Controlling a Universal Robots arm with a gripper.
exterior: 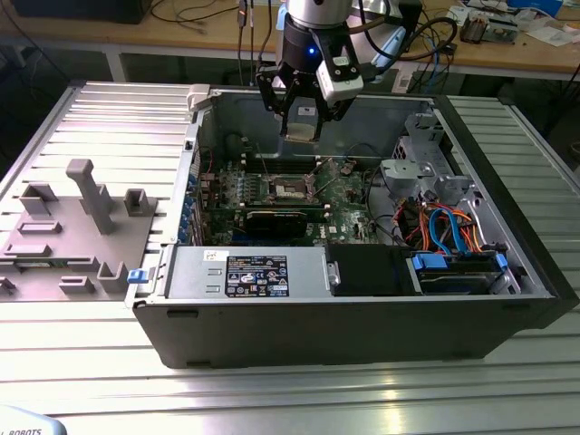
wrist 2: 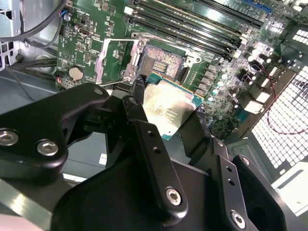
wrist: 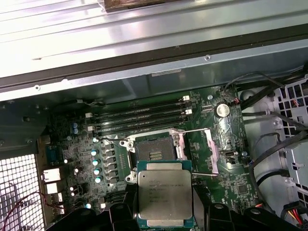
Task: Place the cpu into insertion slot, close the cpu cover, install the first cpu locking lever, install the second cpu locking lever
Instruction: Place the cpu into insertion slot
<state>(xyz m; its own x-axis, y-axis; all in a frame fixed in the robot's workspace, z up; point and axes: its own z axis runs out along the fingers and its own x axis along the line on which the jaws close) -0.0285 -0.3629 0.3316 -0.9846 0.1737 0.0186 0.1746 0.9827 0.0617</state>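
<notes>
Inside the open computer case, above the green motherboard, the cpu hangs clear of the insertion slot. In the exterior view it sits at about twelve o'clock from that socket and does not touch it. The chip is a small flat square with a pale silvery-tan metal face bearing faint print, and a thin green edge shows around it. The fingers are closed on two opposite edges of the chip, one black finger on each side, with the metal face left bare between them. The arm comes down from the rear of the case with its wrist pointing down at the board. The slot lies uncovered, dark in the middle inside a silvery rim. The cpu cover, a silvery frame plate, is swung open just beside it, and nothing lies across the socket. Long memory slots run along one side of the socket, and a coin battery sits near the open cover. In the exterior view a grey labelled power-supply box lies at six o'clock from the socket. Blue and orange cables lie at about four o'clock. A grey fixture rests on the slatted worktop at nine o'clock from the case.
</notes>
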